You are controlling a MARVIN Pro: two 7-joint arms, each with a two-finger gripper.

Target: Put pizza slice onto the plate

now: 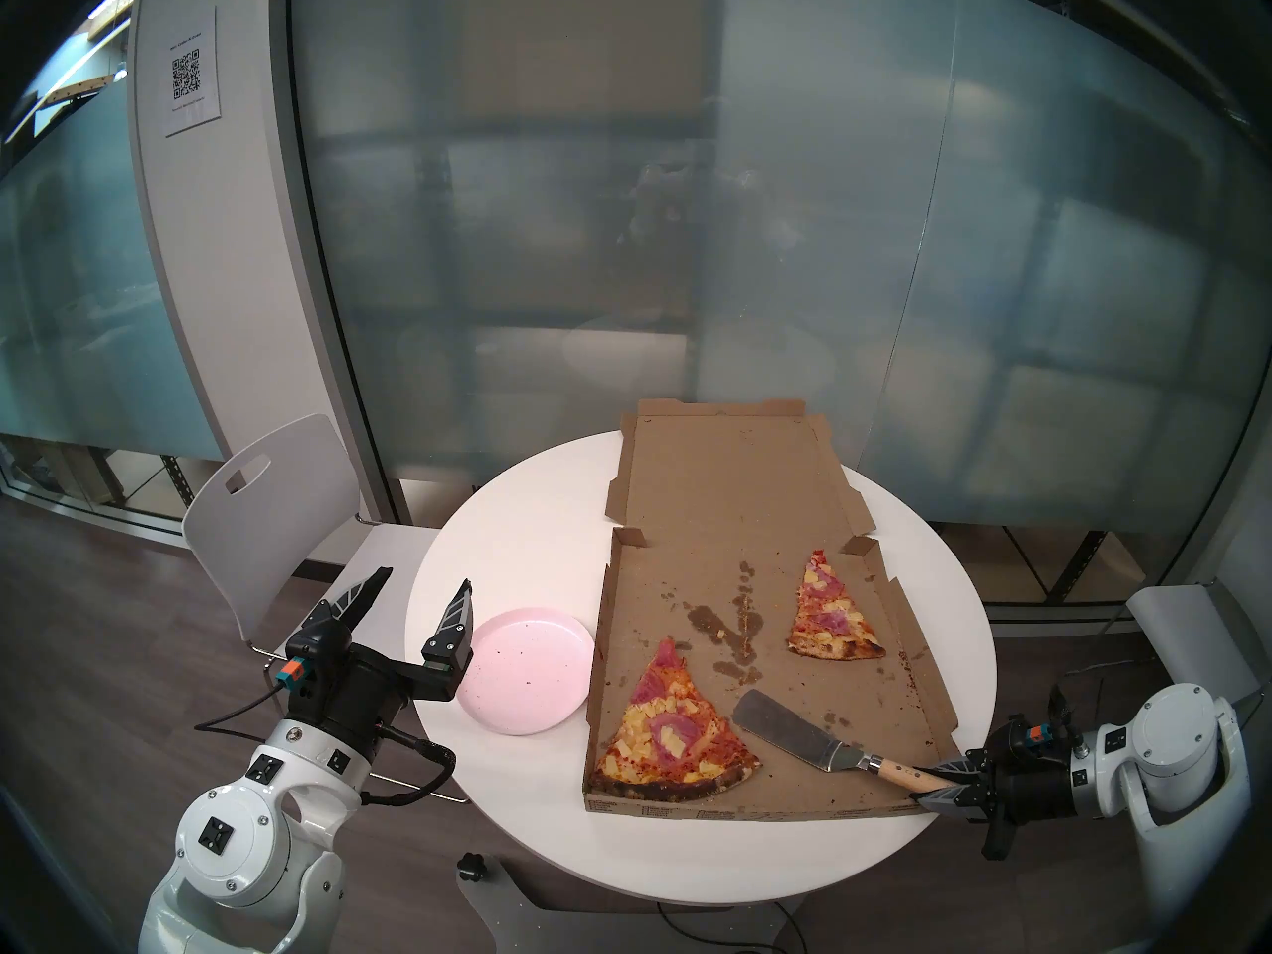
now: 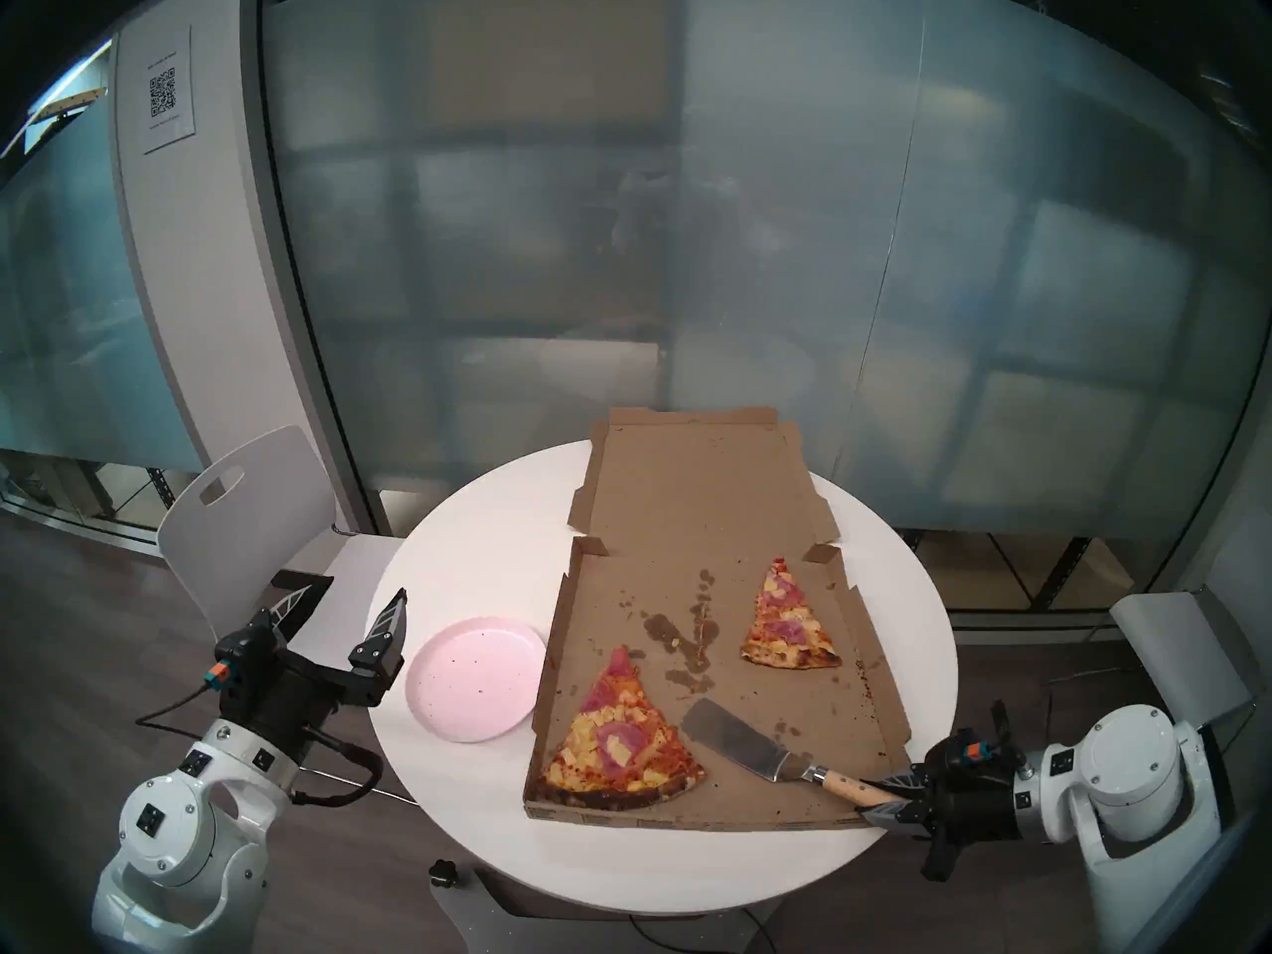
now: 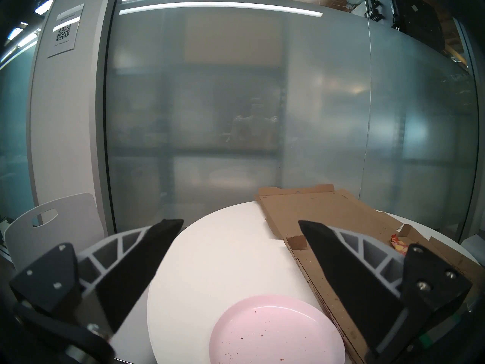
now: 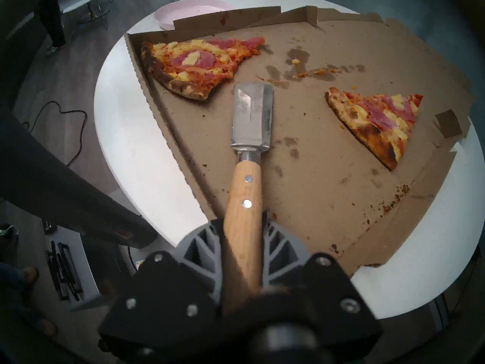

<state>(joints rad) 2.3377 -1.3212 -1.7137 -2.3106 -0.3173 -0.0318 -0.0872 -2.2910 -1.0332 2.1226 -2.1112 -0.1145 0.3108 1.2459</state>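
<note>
a round white table (image 1: 523,519) carries an open cardboard pizza box (image 1: 716,464). the pizza slice (image 1: 671,732) lies in its near left corner, the plate (image 1: 526,670) just left. the right gripper (image 1: 939,784) pinches a spatula (image 1: 798,729) handle; the left gripper (image 1: 423,591) is spread wide.

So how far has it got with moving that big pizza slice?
Done: the right end effector grips the spatula. In hand: its blade lies in the box, beside the slice, not under it. Left: scooping the slice onto the pink plate, which holds only crumbs.
</note>
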